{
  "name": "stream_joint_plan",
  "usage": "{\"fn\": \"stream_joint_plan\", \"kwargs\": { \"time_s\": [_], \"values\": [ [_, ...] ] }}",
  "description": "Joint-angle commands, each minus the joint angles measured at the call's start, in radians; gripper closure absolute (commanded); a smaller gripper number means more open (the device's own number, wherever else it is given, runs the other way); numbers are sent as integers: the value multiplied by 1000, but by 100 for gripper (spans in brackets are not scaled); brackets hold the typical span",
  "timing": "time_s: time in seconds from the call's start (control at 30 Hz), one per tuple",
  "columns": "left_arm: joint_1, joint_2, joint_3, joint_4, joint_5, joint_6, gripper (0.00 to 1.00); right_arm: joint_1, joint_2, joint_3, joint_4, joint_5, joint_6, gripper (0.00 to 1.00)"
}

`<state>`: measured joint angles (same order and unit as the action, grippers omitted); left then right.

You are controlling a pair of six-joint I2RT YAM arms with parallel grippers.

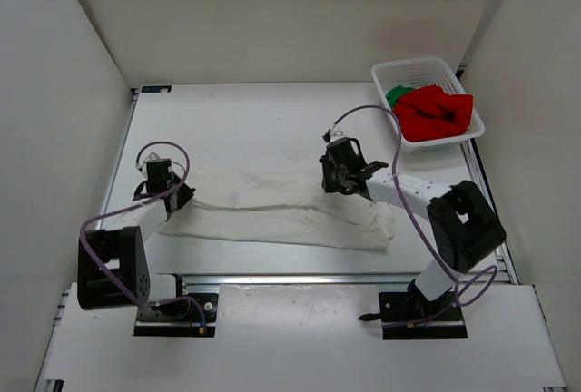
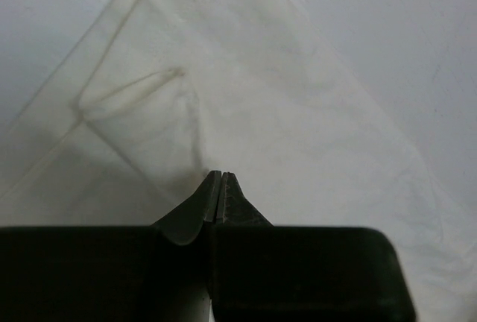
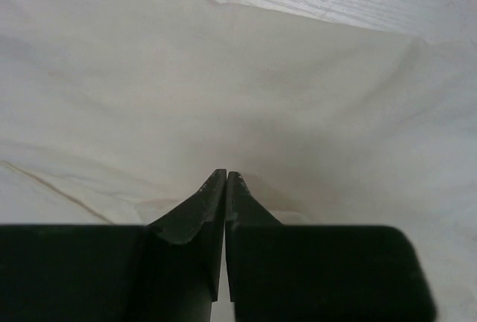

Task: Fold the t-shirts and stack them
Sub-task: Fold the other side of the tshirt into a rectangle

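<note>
Right, white t-shirt (image 1: 272, 215) lies on the table (image 1: 236, 120), bunched into a long band running L to R across the near half, closer to the near edge than the far one. Its R end is a thick rumpled fold toward the near R corner. L gripper (image 2: 221, 179) sits at the band's L end, near the L edge, jaws pressed together w/ a bit of the cream cloth pinched at the tips; a seam line shows in the cloth just beyond them. R gripper (image 3: 226, 177) is down on the band's far edge, R of centre, jaws likewise closed tight, nipping a small ridge of the same shirt. Well apart from all that, in the far R corner, a white mesh basket (image 1: 427, 67) holds the other 2: red t-shirt (image 1: 436, 111) heaped on top & spilling over the near rim, green t-shirt (image 1: 396, 95) only peeking out at its far L side.
</note>
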<state>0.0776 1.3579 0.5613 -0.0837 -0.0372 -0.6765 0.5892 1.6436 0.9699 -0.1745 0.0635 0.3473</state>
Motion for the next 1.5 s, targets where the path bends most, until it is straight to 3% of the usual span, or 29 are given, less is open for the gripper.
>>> {"fn": "stream_joint_plan", "kwargs": {
  "time_s": [0.0,0.27,0.37,0.5,0.6,0.73,0.77,0.8,1.07,1.37,1.47],
  "values": [
    [68,-104,-53,-42,29,20,100,6,-109,-63,59,-4,48,99],
    [137,-281,-130,-172,129,77,100,29,-206,-152,46,5,55,100],
    [168,-384,-133,-173,85,107,95,44,-251,-207,96,-8,67,100],
    [96,-281,-45,-114,40,45,91,55,-223,-189,70,-10,55,100],
    [22,-145,52,-73,-110,55,85,61,-223,-197,79,-7,59,100],
    [51,55,196,-108,-124,75,84,70,-215,-200,99,-19,61,100],
    [63,67,206,-108,-115,84,82,76,-220,-206,105,-21,64,100],
    [88,128,265,-120,-153,121,71,66,-217,-227,125,-45,59,100],
    [67,167,262,-125,-159,167,66,69,-189,-223,150,-57,59,100],
    [51,184,258,-139,-164,172,74,73,-197,-243,164,-54,61,100],
    [53,172,244,-136,-162,172,72,72,-205,-241,167,-56,64,100]
  ]
}}
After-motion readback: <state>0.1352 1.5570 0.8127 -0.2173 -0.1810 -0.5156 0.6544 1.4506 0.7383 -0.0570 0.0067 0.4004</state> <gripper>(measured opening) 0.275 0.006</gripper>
